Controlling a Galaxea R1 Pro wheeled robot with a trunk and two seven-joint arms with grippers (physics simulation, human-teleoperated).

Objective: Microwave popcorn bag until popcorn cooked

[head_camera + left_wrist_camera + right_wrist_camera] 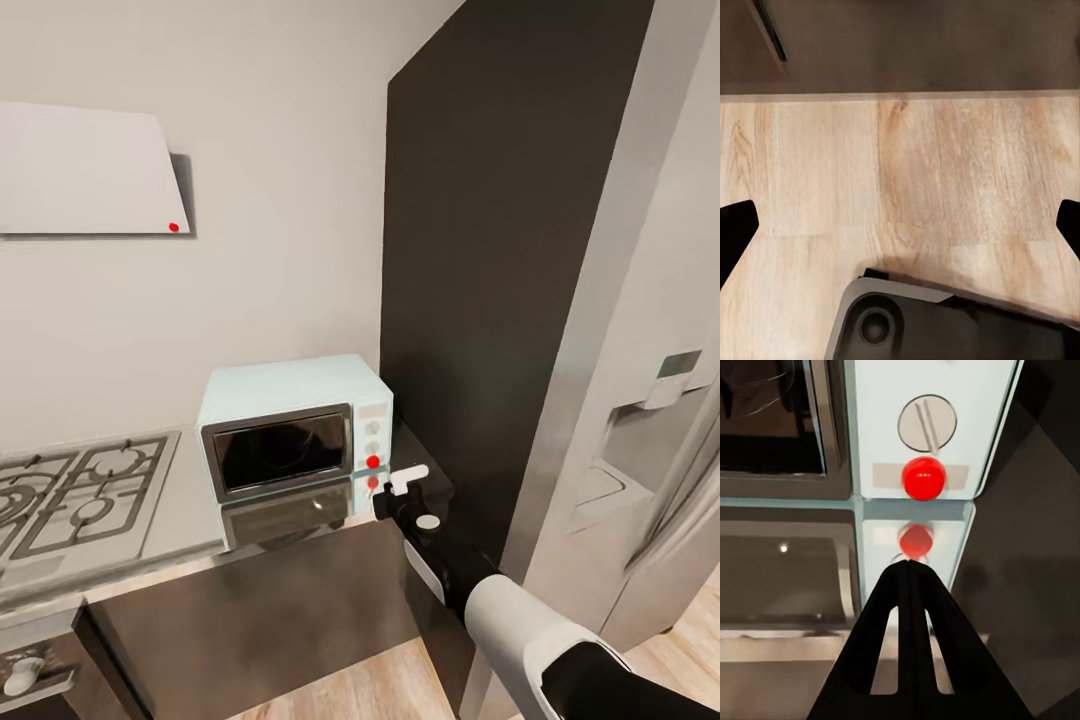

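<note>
The pale mint-blue microwave (pixel 290 420) stands on the shiny grey countertop (pixel 180 525) with its dark glass door closed. Its right panel carries round knobs (pixel 927 424) and a red dot (pixel 923 478). My right gripper (pixel 383 489) is shut, with its tip (pixel 911 574) low over the counter just in front of that red dot and apart from it. The dot is mirrored in the worktop. My left gripper (pixel 900 229) is open over the light wood floor (pixel 907 165), one finger (pixel 735 232) at each side of the view. The popcorn bag is out of view.
A gas hob (pixel 80 495) lies left of the microwave, under a flat grey range hood (pixel 80 170). A tall dark panel (pixel 500 250) and the steel fridge (pixel 650 400) rise on the right. Dark cabinet fronts (pixel 260 610) sit below the counter. The robot's base (pixel 945 322) is under my left gripper.
</note>
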